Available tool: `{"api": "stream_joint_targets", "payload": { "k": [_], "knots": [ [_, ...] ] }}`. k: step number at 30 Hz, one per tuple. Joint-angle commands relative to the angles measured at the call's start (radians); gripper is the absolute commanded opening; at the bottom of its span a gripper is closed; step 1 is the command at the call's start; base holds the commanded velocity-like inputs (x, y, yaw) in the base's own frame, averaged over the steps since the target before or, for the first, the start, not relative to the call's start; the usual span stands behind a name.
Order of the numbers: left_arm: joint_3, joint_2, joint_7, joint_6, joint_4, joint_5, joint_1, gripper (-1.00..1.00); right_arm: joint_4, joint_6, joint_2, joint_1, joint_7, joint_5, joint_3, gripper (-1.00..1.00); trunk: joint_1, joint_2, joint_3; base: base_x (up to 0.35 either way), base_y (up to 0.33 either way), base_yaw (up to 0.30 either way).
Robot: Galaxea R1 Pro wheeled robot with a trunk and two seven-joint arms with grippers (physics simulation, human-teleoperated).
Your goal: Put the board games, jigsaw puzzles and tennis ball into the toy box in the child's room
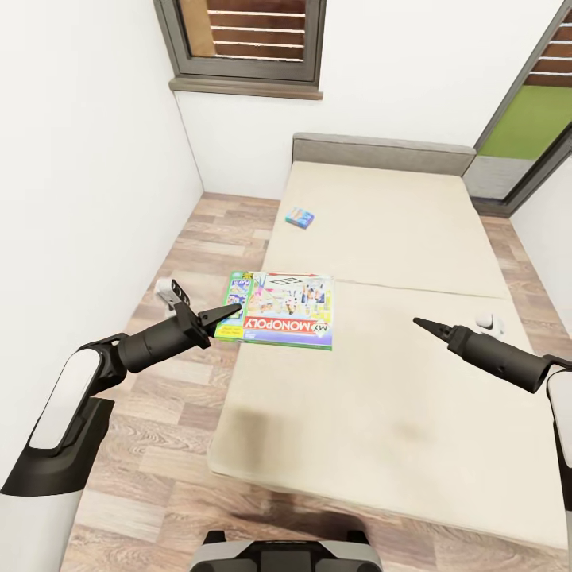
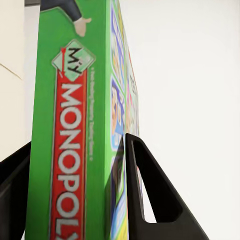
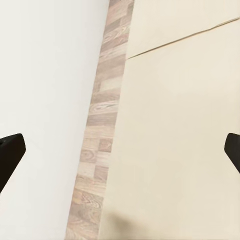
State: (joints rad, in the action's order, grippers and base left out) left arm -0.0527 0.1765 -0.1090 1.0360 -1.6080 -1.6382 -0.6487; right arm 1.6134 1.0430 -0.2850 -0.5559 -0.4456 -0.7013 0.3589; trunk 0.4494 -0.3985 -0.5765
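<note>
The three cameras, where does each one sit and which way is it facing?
Head view: high on the robot, looking down over the bed; both arms show.
Left wrist view: near the left hand, facing the MY MONOPOLY box between its fingers.
Right wrist view: near the right hand, facing mattress and floor strip.
Shared: head and left wrist views show the box.

Green-edged "MY MONOPOLY" box [image 1: 284, 310], beige bed [image 1: 381, 318]
</note>
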Motion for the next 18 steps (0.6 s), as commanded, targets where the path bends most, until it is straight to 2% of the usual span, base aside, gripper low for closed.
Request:
{"api": "stream_joint_targets", "payload": {
  "k": [1, 18],
  "knots": [
    [-0.001, 0.001, -0.01, 0.001, 0.0, 0.009, -0.001, -1.0, 0.0, 0.004, 0.0, -0.001, -0.01, 0.009, 0.001, 1.0, 0.001, -0.002, 0.0, 0.0, 0.0, 0.0],
    [0.001, 0.002, -0.006, 0.001, 0.0, 0.009, 0.001, -1.0, -0.001, 0.004, 0.001, -0.001, -0.011, 0.009, 0.001, 1.0, 0.001, -0.002, 0.028, 0.0, 0.0, 0.0]
  ]
}}
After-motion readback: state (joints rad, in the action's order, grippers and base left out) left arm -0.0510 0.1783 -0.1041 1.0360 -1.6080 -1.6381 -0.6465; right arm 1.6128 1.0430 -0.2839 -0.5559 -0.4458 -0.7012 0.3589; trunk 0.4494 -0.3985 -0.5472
